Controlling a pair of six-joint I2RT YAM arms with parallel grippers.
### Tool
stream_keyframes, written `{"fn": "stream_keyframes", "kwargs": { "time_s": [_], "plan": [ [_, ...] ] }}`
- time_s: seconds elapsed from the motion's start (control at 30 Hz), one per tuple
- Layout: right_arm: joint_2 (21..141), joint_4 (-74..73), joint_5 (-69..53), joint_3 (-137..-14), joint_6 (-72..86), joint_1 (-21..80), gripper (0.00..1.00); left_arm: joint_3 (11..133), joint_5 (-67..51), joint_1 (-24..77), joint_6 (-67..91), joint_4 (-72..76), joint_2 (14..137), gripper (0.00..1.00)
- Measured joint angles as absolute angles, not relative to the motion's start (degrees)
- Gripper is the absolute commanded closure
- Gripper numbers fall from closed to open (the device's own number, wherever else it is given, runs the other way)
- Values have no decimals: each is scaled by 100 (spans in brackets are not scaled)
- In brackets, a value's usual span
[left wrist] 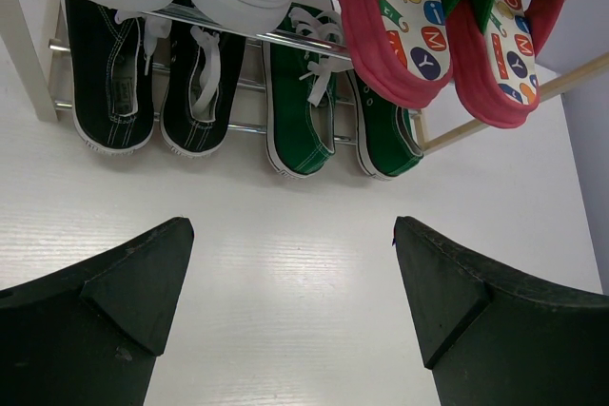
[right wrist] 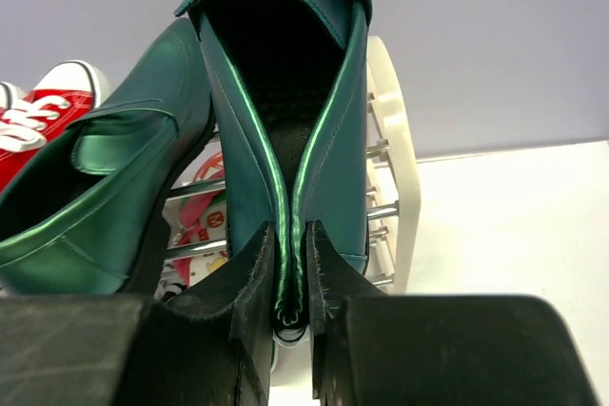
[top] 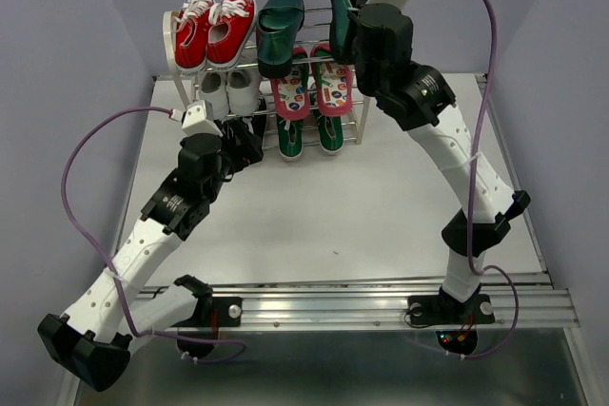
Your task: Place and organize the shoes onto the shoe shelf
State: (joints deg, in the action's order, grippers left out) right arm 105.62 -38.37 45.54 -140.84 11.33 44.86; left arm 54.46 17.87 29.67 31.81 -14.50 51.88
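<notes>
I count twelve shoes on screen, two of each kind. In the overhead view the shoe shelf stands at the top centre of the frame. Its top tier carries two red sneakers on the left and one dark-green heel just beside them. The second heel is at the upper right of the rack, and my right gripper has its jaws clamped on that shoe's back end, the rim squeezed between both fingers. Whether its sole touches the rods, I can't tell. One tier down there are two white sneakers on the left and two flip-flops on the right. On the lowest tier sit two black sneakers at left and two green sneakers at right. My left gripper hangs over the table in front of that bottom row, jaws spread wide and holding nothing.
</notes>
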Motion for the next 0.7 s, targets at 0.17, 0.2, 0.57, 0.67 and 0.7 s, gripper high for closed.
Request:
{"fn": "stream_keyframes", "kwargs": {
  "time_s": [0.17, 0.2, 0.57, 0.67, 0.7],
  "plan": [
    [10724, -3798, 4794, -14084, 1041, 4488, 98, 5446, 1785, 2967, 3186, -1448, 5188, 1],
    [10777, -3787, 4829, -14086, 1024, 4488, 98, 5446, 1785, 2967, 3186, -1448, 5188, 1],
    [11402, -3514, 4864, -14184, 794, 4442, 81, 5446, 1787, 2967, 3197, -1448, 5135, 1],
    [11402, -3483, 4781, -14202, 799, 4383, 59, 5446, 1787, 2967, 3199, -1446, 5089, 1],
    [11402, -3411, 4764, -14202, 808, 4357, 52, 5446, 1787, 2967, 3201, -1446, 5081, 1]
  ]
}}
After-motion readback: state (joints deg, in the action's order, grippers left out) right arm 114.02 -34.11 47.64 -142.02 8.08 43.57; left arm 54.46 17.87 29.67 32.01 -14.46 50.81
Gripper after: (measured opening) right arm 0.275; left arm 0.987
